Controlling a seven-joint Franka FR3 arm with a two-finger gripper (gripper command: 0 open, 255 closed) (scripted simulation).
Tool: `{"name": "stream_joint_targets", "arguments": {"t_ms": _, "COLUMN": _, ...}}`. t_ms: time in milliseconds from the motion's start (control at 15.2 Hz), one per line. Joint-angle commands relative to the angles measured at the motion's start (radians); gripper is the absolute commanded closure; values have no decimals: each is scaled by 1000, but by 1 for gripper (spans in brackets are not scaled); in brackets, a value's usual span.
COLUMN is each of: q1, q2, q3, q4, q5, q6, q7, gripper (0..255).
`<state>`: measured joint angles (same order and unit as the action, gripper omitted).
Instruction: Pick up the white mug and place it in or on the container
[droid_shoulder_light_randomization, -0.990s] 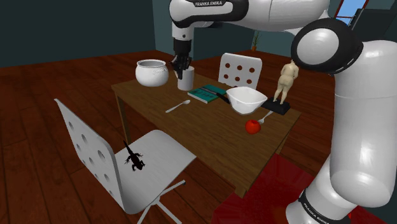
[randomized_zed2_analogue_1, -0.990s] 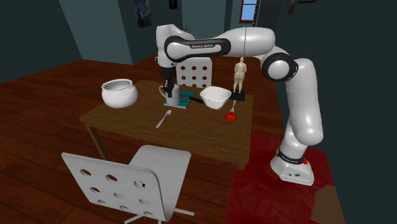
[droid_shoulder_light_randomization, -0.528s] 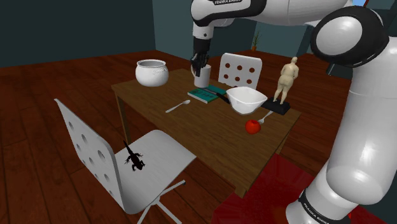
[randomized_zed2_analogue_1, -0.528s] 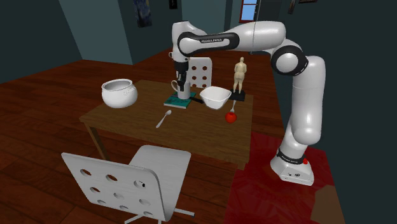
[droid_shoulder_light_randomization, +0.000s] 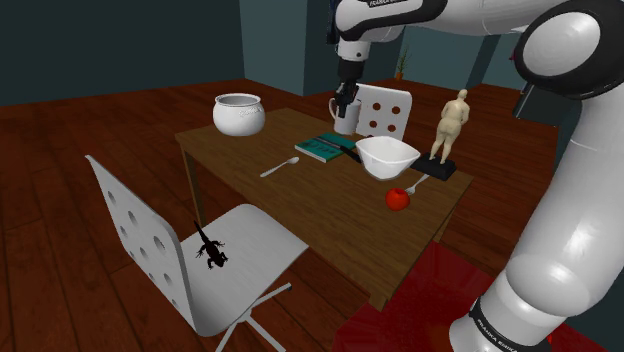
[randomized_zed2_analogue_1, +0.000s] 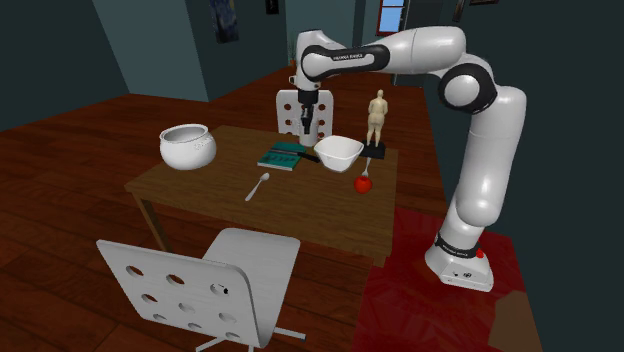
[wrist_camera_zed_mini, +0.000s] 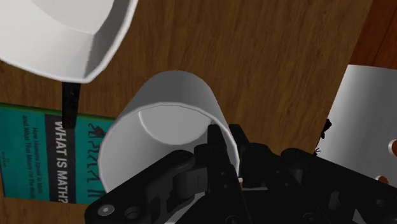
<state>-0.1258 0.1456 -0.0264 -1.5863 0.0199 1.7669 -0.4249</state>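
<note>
Gripper (droid_shoulder_light_randomization: 346, 101) clasps the rim of a plain white, empty mug (wrist_camera_zed_mini: 167, 118).

Over the last second we see the gripper (droid_shoulder_light_randomization: 345, 100) carry the white mug (droid_shoulder_light_randomization: 346, 122) away from the round white pot (droid_shoulder_light_randomization: 239, 113), towards the shoulder view's right and higher above the table (droid_shoulder_light_randomization: 320, 200). Half a second ago the mug hung at the far end of the teal book (droid_shoulder_light_randomization: 325, 146). Now it hangs beyond the book, in front of the far chair (droid_shoulder_light_randomization: 385, 108) and near the white bowl (droid_shoulder_light_randomization: 387, 155). The arm (droid_shoulder_light_randomization: 450, 15) has swung right with it.
</note>
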Motion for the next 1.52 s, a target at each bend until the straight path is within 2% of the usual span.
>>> {"name": "stream_joint_targets", "arguments": {"t_ms": 0, "q1": -25, "q2": 1, "q3": -18, "q4": 11, "q5": 5, "q6": -10, "q7": -46, "gripper": 255}}
{"name": "stream_joint_targets", "arguments": {"t_ms": 396, "q1": -103, "q2": -15, "q3": -75, "q4": 2, "q5": 16, "q6": -21, "q7": -181, "gripper": 255}}
{"name": "stream_joint_targets", "arguments": {"t_ms": 792, "q1": -186, "q2": 7, "q3": -136, "q4": 43, "q5": 32, "q6": -45, "q7": -325, "gripper": 255}}
{"name": "stream_joint_targets", "arguments": {"t_ms": 1452, "q1": -184, "q2": 3, "q3": -134, "q4": -96, "q5": 32, "q6": 91, "q7": -329, "gripper": 255}}
